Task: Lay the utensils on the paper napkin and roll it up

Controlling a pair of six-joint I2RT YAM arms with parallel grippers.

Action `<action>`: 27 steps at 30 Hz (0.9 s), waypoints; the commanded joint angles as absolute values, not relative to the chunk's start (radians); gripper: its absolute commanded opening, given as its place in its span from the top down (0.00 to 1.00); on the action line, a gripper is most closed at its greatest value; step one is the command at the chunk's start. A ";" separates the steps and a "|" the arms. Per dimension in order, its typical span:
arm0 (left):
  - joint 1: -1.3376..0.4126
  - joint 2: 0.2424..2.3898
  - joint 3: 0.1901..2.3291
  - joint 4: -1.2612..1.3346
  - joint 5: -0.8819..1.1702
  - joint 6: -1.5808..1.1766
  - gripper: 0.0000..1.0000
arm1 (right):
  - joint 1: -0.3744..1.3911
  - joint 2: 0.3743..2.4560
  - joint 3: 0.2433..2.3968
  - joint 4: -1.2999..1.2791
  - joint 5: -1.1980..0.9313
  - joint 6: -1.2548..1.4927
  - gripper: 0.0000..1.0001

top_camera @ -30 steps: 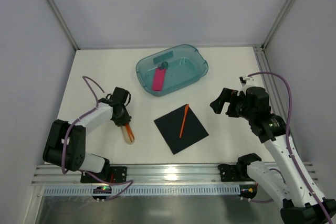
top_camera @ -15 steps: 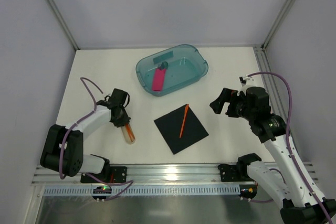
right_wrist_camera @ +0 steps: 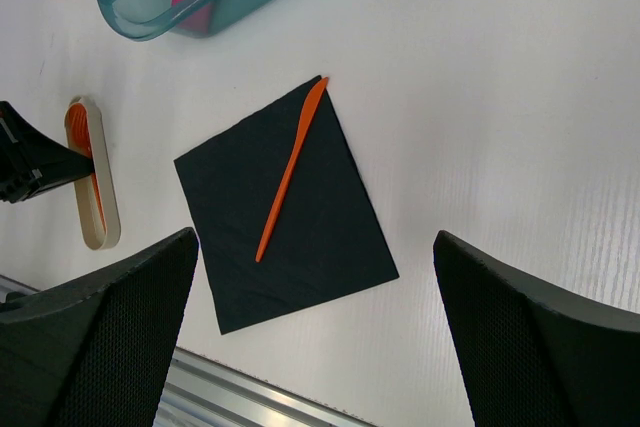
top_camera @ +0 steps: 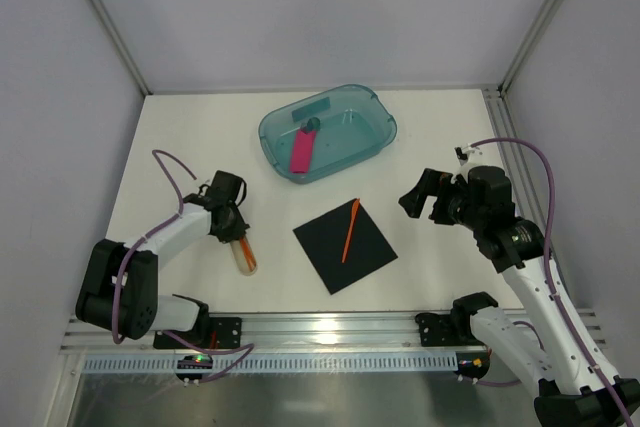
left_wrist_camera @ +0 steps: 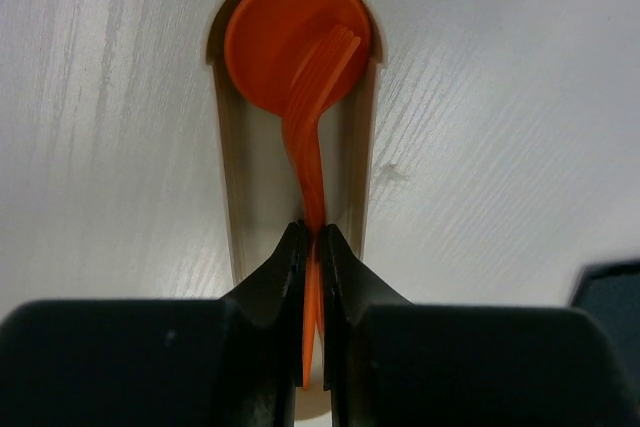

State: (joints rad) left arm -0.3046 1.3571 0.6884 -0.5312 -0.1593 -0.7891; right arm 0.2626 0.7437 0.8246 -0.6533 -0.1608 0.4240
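The black paper napkin lies flat on the table, with one orange utensil lying across it; both also show in the right wrist view, napkin and utensil. A pale beige open-topped case lies left of the napkin. My left gripper is over the middle of the case, shut on the handle of an orange fork that lies inside the case. My right gripper hovers open and empty to the right of the napkin.
A teal translucent tub with a pink flat bar in it stands behind the napkin. A metal rail runs along the near edge. The enclosure walls close in left, right and behind.
My left gripper has closed slightly further over the middle of the case. The right arm, the napkin and the utensil on it have not moved.
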 commanded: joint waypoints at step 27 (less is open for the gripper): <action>-0.676 1.413 1.169 -0.677 -0.149 -0.684 1.00 | 0.268 0.793 0.831 -0.604 -0.160 0.423 0.00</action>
